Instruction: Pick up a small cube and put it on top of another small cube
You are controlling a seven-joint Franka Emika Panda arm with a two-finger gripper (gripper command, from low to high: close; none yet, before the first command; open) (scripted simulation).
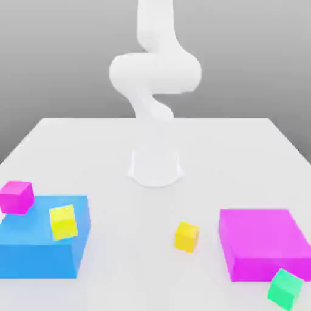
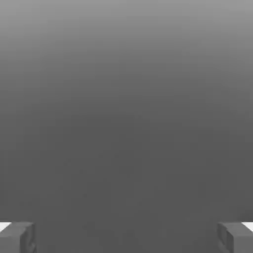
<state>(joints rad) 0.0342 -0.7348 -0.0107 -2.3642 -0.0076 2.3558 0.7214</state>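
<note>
At the front of the tabletop [image 1: 140, 237], there's the green cube [image 1: 285, 289], by the magenta block [image 1: 264, 234]! Over on the exterior view's left, yellow cube [image 1: 63, 222] and magenta cube [image 1: 17, 197] at the blue block [image 1: 39, 249]; orange-yellow cube [image 1: 186, 237] between the blocks. And the fingers [image 2: 126, 238], spread wide, grip nothing!
</note>
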